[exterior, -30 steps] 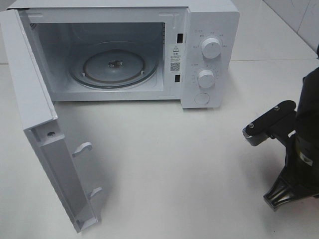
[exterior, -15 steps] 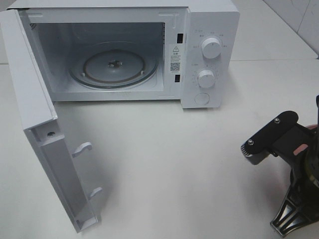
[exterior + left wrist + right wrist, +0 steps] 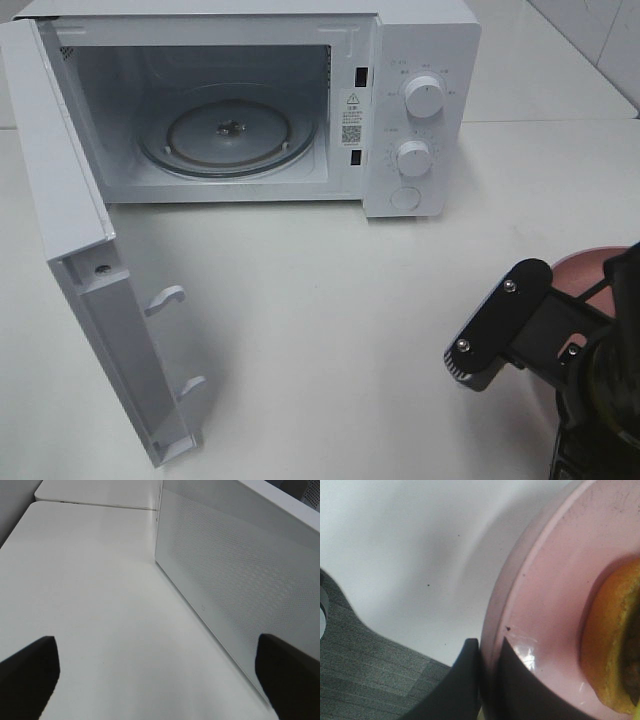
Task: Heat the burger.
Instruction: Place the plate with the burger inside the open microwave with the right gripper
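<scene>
The burger [image 3: 612, 645] shows only as the golden-brown edge of its bun, resting on a pink plate [image 3: 555, 585]. My right gripper [image 3: 490, 647] is shut on the rim of that plate, one finger over and one under it. In the exterior high view a sliver of the pink plate [image 3: 585, 265] peeks out behind my right arm [image 3: 520, 320] at the lower right, and the burger is hidden there. My left gripper [image 3: 160, 680] is open with nothing between its fingers, high over the table beside the outer face of the microwave door [image 3: 240, 580].
The white microwave [image 3: 420, 110] stands at the back, its door [image 3: 70, 220] swung wide open to the left. A bare glass turntable [image 3: 228, 135] lies inside. White table [image 3: 330, 320] stretches between the microwave and my right arm.
My right arm has shifted toward the front edge and tilted, and the pink plate has come into sight behind it. The left gripper and the microwave have not moved.
</scene>
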Action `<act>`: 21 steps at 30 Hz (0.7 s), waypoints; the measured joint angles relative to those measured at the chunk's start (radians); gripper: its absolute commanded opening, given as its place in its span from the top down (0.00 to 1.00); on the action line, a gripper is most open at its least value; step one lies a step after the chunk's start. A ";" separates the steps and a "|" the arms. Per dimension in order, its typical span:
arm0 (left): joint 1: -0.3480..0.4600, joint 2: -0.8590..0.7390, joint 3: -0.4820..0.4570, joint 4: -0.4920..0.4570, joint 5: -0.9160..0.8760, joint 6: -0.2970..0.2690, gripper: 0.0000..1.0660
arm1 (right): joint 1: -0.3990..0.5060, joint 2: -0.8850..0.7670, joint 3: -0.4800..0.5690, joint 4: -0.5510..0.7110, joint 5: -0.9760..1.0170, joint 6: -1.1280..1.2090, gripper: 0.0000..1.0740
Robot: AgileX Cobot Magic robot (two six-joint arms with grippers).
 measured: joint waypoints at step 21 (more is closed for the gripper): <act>0.000 0.000 0.000 0.000 0.000 0.000 0.06 | 0.048 0.000 0.000 -0.117 -0.105 -0.118 1.00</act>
